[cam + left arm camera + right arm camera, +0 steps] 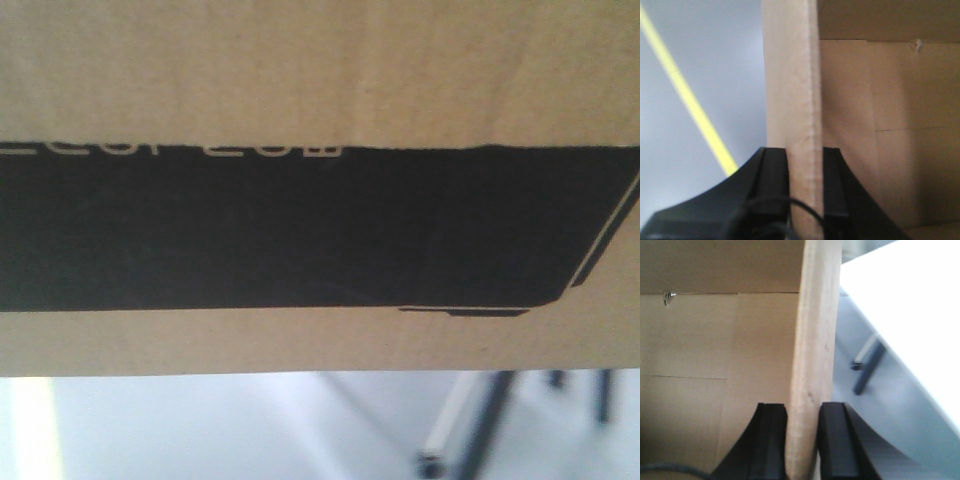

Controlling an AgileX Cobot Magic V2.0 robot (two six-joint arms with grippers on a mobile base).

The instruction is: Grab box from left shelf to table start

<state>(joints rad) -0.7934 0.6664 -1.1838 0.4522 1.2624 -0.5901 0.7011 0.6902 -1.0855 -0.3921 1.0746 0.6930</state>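
Observation:
The brown cardboard box (320,90) fills the front view, its black printed panel and white lettering very close to the camera. In the left wrist view my left gripper (805,170) is shut on the box's upright left wall (792,100), one black finger on each face. My right gripper (802,430) is shut the same way on the box's right wall (815,330). The open inside of the box (715,365) is empty. The white table (910,305) lies to the right of the box, below it. The left shelf is out of view.
A grey floor with a yellow tape line (690,105) lies under the left side. A dark table leg with a foot (865,367) stands on the floor beneath the table edge. Metal legs (470,420) show under the box in the front view.

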